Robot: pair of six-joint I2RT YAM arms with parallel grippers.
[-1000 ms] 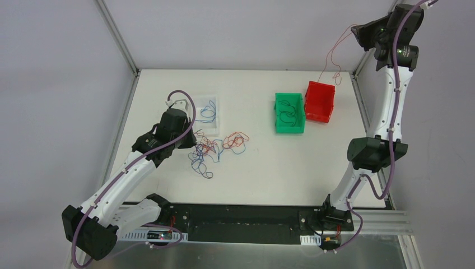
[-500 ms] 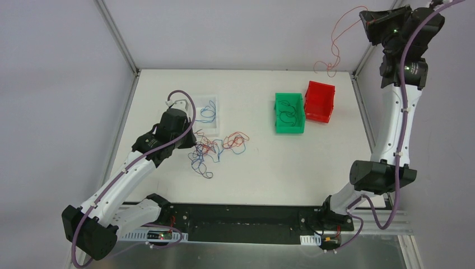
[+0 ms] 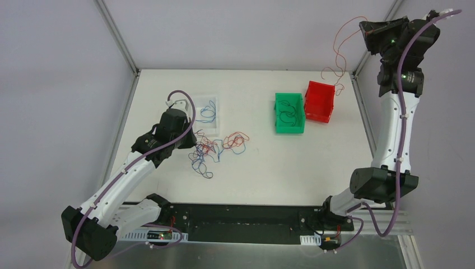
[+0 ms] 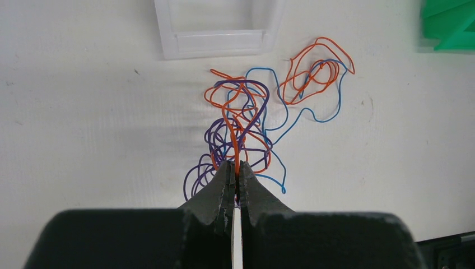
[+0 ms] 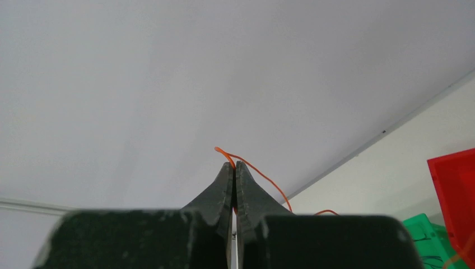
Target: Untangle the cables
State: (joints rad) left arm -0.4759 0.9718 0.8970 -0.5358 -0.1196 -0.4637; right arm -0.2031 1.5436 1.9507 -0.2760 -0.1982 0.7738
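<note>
Clamping the left jaws shut on an orange strand of the tangled cables (image 4: 241, 120), heaped on the counter (image 3: 269, 168) well left of the green bin (image 3: 290, 129). Pinching one red cable (image 5: 266, 180) in the closed right jaws, raised high to the right of the green bin; dangling from there, lower end near the red bin (image 3: 320, 101) just beside the green bin's right side.

The left arm (image 3: 129, 174) stretched low, left tool (image 4: 236, 168) closed; the right arm (image 3: 395, 123) stood high, seemingly near-straight, right tool (image 5: 234, 165) pinched tight.
</note>
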